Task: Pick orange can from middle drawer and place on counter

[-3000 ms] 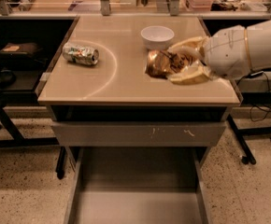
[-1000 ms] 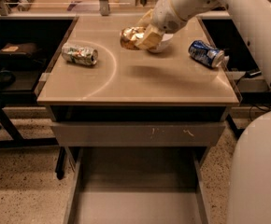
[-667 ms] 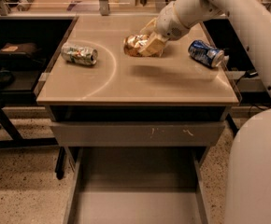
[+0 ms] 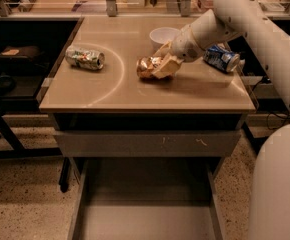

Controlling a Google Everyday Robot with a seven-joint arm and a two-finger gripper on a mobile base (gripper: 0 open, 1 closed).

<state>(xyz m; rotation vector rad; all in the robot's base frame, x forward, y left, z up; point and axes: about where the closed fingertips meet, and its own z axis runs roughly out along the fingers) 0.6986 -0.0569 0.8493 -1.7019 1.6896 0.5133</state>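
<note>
1. The scene is lit warmly from above, and a soft sheen is seen on the far part of the counter point(image 4: 110, 91).
2. A dim shadow is cast on the counter beneath the gripper point(image 4: 160, 66), which is clasped on the orange can point(image 4: 146, 67) near the counter's middle.
3. The middle drawer point(image 4: 145, 204) is left in gloom.

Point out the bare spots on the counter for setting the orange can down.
The counter is bare along its front edge and between the green-silver can and the orange can. Crowded at back right: the gripper holding the orange can, the white bowl, the blue can.
</note>
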